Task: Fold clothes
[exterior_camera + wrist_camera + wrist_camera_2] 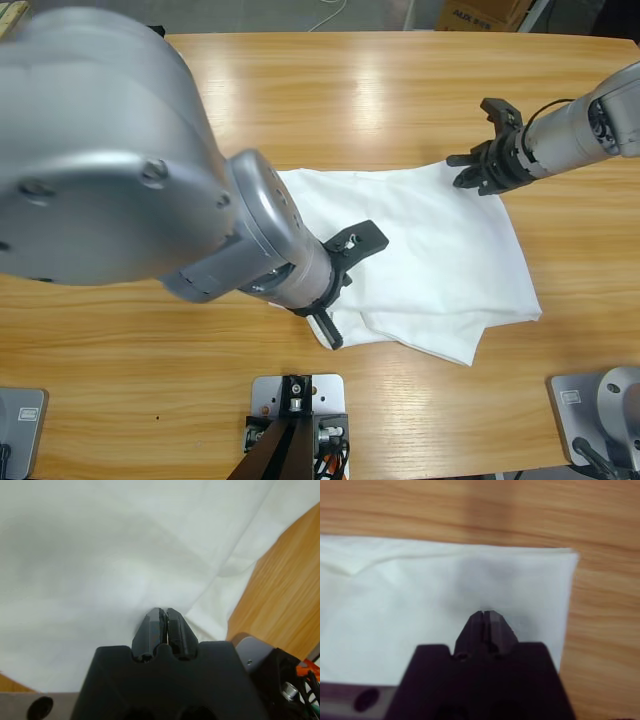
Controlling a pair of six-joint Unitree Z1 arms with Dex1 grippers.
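Long wooden table (400,90), glossy light glare, cardboard box (480,14) behind, white cable (330,14)

One white T-shirt (430,250), one wooden table (330,90), two arms, two grippers

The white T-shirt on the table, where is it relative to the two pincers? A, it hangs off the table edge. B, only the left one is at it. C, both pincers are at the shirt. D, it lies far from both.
C: the left pincer is over the T-shirt near its lower left, and the right pincer is at its upper right corner.
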